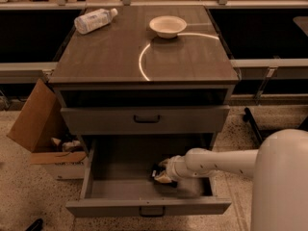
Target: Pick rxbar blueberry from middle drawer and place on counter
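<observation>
1. The scene was dim with a warm brown cast, lit from above.
2. A bright curved arc [140, 61] shone on the glossy counter [101, 57], upper centre.
3. Deep shadow filled the recess under the counter and the back of the middle drawer [106, 207].
4. The gripper [162, 175], lower centre inside the drawer, sat in half-shadow. The arm [221, 161] at lower right was lit pale.

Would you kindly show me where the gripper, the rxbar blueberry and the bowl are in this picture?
gripper [163, 177]: camera view, its tip, inside the open middle drawer [120, 174].
rxbar blueberry [156, 171]: camera view, dark wrapper edge at the gripper.
bowl [167, 26]: camera view, its inner hollow.
</observation>
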`<state>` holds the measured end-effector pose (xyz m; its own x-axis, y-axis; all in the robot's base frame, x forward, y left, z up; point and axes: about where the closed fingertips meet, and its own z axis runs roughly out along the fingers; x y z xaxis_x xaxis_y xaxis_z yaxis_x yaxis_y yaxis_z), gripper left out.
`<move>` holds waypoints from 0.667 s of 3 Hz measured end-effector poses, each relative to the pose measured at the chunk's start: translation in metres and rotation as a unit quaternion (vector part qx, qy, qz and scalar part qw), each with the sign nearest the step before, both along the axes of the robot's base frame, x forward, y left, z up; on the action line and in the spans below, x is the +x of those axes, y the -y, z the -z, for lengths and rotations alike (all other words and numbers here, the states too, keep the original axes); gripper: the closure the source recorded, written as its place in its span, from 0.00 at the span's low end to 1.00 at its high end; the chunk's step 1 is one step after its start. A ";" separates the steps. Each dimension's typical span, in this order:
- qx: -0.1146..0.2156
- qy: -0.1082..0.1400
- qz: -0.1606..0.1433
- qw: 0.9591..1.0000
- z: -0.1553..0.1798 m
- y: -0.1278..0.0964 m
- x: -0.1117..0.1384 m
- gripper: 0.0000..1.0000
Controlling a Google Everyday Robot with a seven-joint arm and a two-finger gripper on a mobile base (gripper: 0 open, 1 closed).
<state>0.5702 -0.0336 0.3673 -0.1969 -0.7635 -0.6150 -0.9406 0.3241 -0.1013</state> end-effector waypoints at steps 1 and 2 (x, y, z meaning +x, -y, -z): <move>0.018 0.029 0.001 0.999 -0.026 0.009 -0.001 1.00; 0.050 0.073 0.001 0.996 -0.069 0.025 -0.004 1.00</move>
<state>0.5662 -0.0585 0.4367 -0.1002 -0.6972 -0.7099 -0.9177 0.3405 -0.2049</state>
